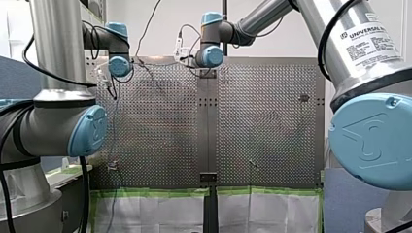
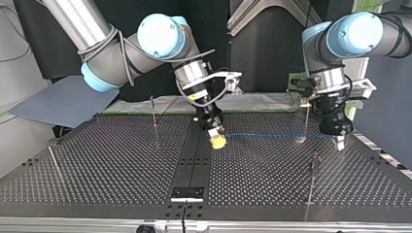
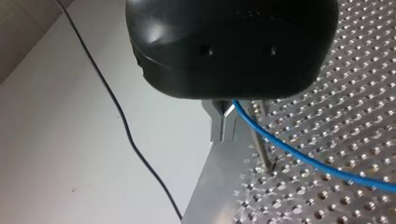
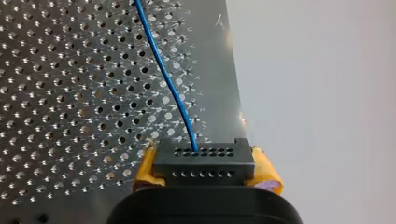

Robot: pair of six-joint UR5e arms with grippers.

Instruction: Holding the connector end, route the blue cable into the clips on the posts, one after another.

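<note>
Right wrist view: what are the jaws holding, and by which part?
The right gripper holds the black connector by its two short ends, between the yellow pads; the blue cable leaves its upper row of holes.

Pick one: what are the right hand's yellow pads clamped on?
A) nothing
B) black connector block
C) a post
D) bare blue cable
B: in the right wrist view the black connector block sits between the yellow pads of the right hand, with the blue cable leaving its upper row of holes.
</note>
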